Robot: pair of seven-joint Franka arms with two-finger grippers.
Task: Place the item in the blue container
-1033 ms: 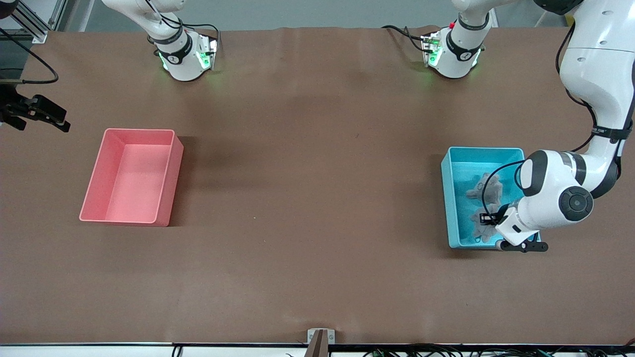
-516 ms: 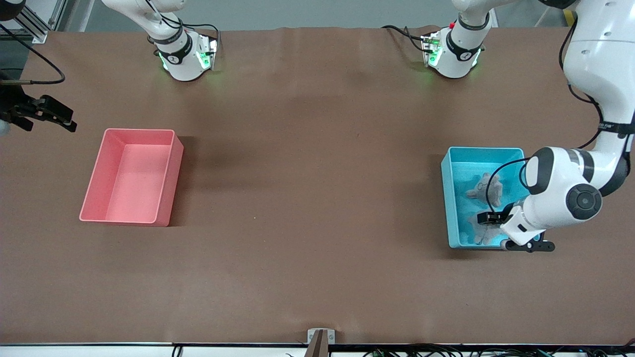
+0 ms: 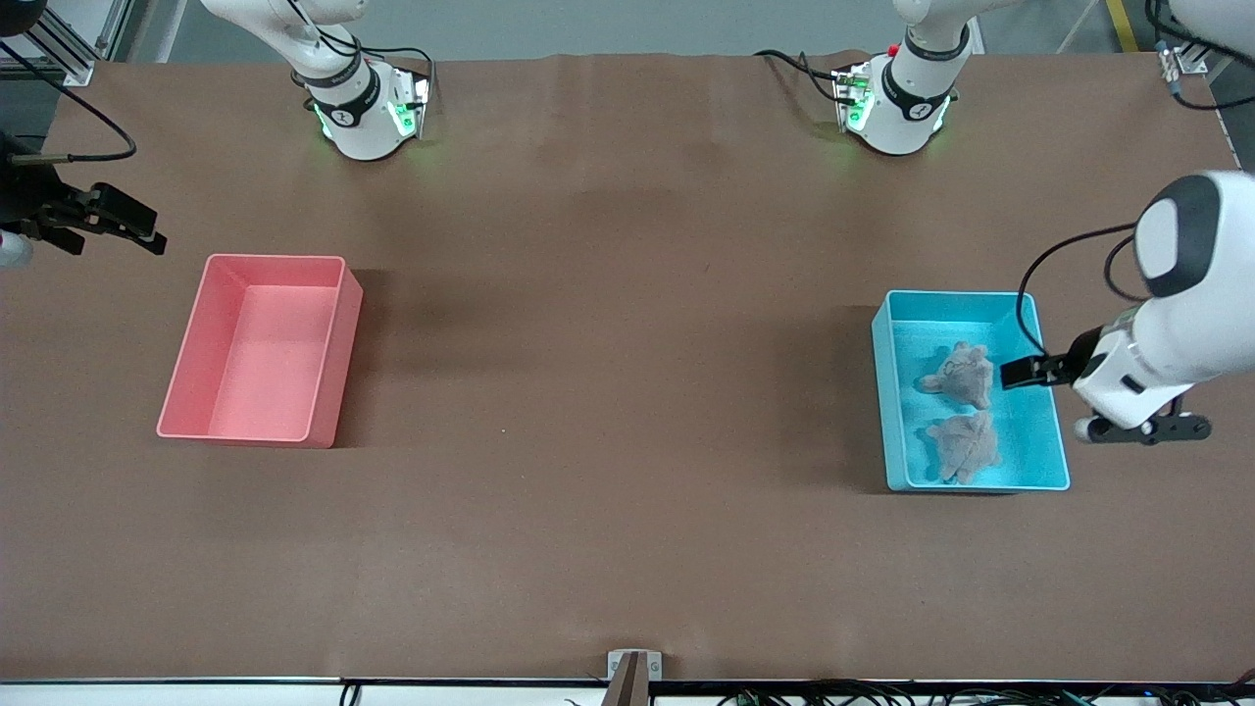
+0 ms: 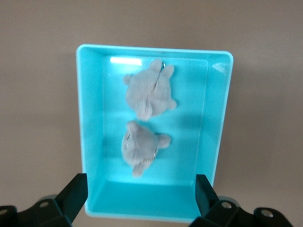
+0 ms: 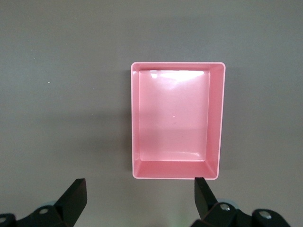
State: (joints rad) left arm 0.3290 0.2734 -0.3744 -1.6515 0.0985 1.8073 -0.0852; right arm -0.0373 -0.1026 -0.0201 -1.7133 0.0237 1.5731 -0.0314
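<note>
Blue bin: we see it toward the left arm's end of the table.
Toys: two grey soft toys lie inside the blue bin, one farther from the front camera, the other nearer, just apart.
Left gripper: we find it released, empty, over the blue bin's edge.
Right gripper: we see it released, waiting well apart from the blue bin, beside the pink bin.

the front view looks down from high across the table, facing both arm bases. the left wrist view looks straight down on the blue container, the right wrist view on the pink bin; the front view shares both.
</note>
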